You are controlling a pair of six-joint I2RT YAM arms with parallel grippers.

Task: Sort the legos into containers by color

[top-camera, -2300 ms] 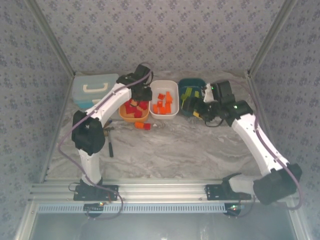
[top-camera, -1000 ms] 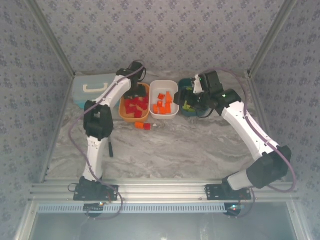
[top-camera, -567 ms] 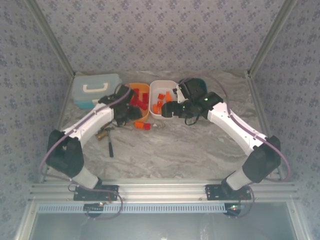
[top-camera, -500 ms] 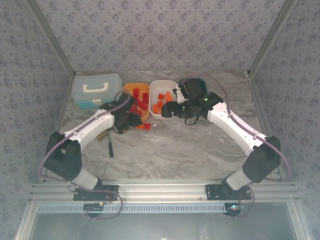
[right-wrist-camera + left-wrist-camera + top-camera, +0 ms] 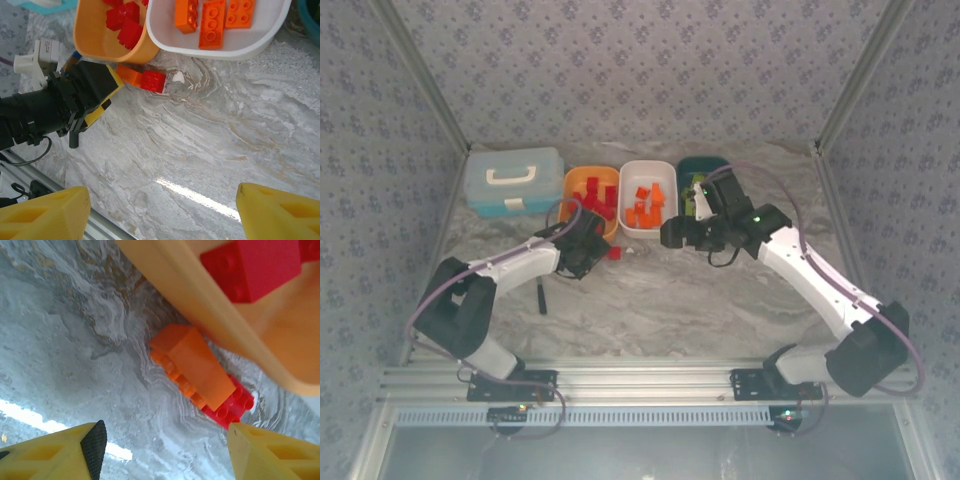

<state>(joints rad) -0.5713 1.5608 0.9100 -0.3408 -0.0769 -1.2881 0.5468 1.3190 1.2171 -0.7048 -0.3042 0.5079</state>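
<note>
The left jaws are standing released, their yellow fingertips spread with only bare marble between them. They are pointing at an orange brick and a red brick, which are lying against each other on the table, just outside the near wall of the orange tray. The left arm is lying low, its elbow swung out to the left and its forearm running rightward to that tray's near edge.

The right jaws are also hanging released, gripping nothing, over bare table in front of the white tray. The right arm is reaching up and leftward from an elbow folded out at the right, its wrist bent so the jaws are facing left.

Red bricks are sitting in the orange tray, orange bricks in the white one, and green bricks in the teal tray. A light blue case is standing left of the trays, and a thin black tool is lying near the left forearm.
</note>
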